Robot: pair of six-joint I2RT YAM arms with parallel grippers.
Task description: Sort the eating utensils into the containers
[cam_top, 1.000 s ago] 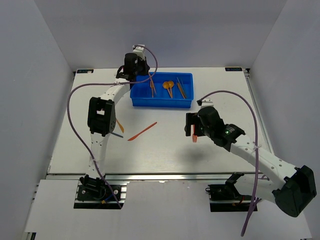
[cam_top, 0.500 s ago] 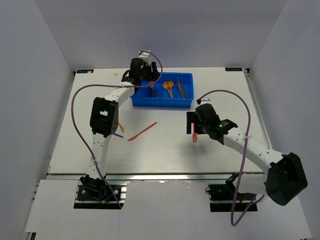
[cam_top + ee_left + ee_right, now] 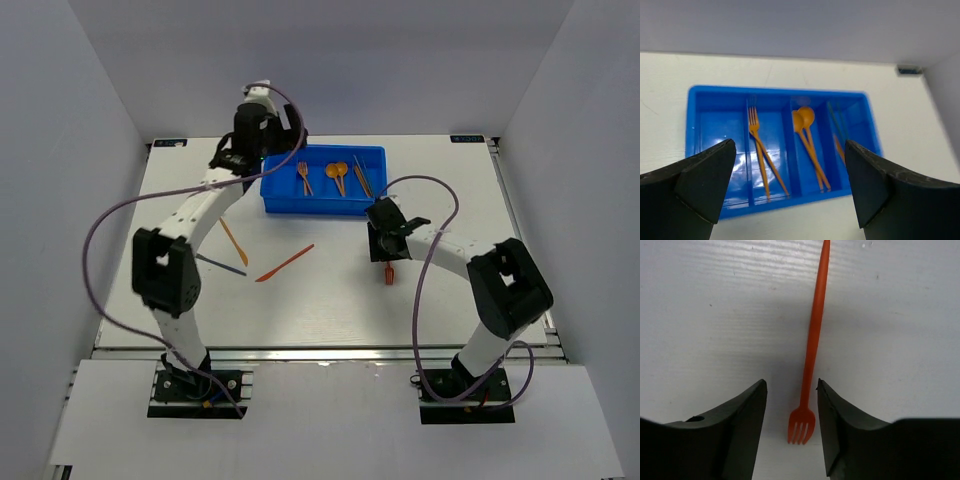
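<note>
The blue tray (image 3: pixel 320 207) holds an orange fork (image 3: pixel 304 178), two orange spoons (image 3: pixel 340 175) and thin sticks (image 3: pixel 362 176) in separate containers. My left gripper (image 3: pixel 262 135) hovers high over the tray's back left, open and holding nothing. The left wrist view frames the tray (image 3: pixel 720 130), its fork (image 3: pixel 759 150) and spoons (image 3: pixel 807 140) between the spread fingers (image 3: pixel 715 175). My right gripper (image 3: pixel 385 248) is down over a red-orange fork (image 3: pixel 388 272). In the right wrist view this fork (image 3: pixel 812 340) lies on the table between the half-narrowed jaws of the gripper (image 3: pixel 790 383), with a gap on each side.
On the table left of centre lie an orange knife (image 3: pixel 284 263), an orange stick (image 3: pixel 233 241) and a dark purple stick (image 3: pixel 220 264). The left arm's elbow (image 3: pixel 160 275) hangs close to them. White walls enclose the table on three sides.
My left gripper opened and rose higher over the tray's back left. My right gripper dropped onto the red-orange fork and its jaws narrowed around it.
</note>
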